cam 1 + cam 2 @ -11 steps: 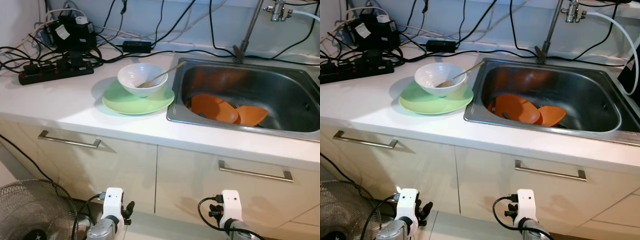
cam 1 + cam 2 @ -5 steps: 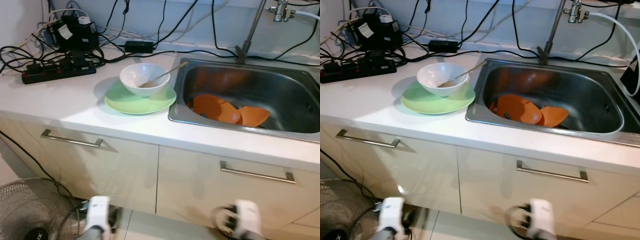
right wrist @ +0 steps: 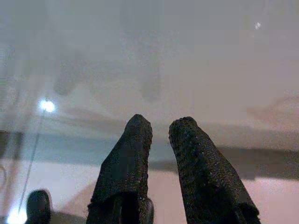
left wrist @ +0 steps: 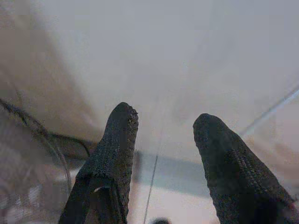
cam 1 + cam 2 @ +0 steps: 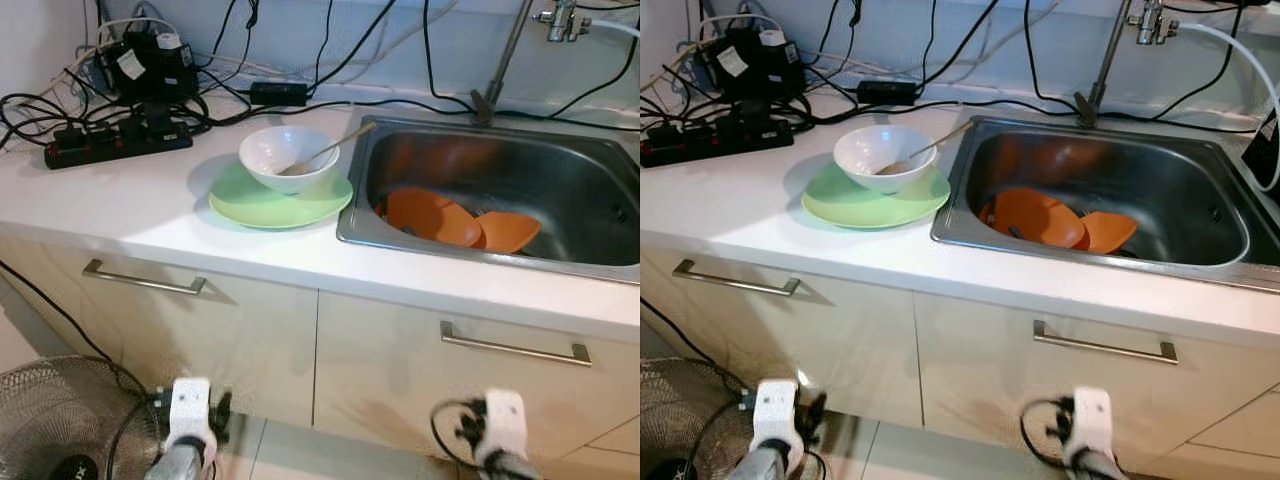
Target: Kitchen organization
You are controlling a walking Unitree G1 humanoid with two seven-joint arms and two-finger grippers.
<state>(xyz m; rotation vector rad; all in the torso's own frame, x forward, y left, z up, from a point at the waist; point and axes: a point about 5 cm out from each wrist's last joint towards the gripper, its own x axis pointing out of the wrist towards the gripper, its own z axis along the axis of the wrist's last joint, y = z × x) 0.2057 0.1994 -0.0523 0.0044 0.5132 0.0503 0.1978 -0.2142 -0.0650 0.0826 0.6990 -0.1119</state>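
A white counter (image 5: 120,205) runs across in front of me, with pale cabinets (image 5: 230,340) below it and a steel sink (image 5: 500,190) set into its right part. On the counter, just left of the sink, a white bowl (image 5: 287,158) sits on a green plate (image 5: 279,199); a spoon (image 5: 325,150) rests in the bowl, its handle leaning over the rim toward the sink. Two orange dishes (image 5: 455,220) lie overlapped in the sink basin, near its front wall. At the back left of the counter lies a black power strip (image 5: 115,142) among a tangle of cables (image 5: 60,110) and a black adapter box (image 5: 150,65). A tap pipe (image 5: 505,55) rises behind the sink. A fan (image 5: 60,420) stands on the floor at the lower left. My left gripper (image 4: 163,140) hangs low in front of the cabinet, beside the fan, its fingers (image 4: 117,149) spread apart and holding nothing. My right gripper (image 3: 161,135) hangs low before the cabinet under the sink, its fingers (image 3: 131,154) nearly together with a narrow gap, holding nothing.
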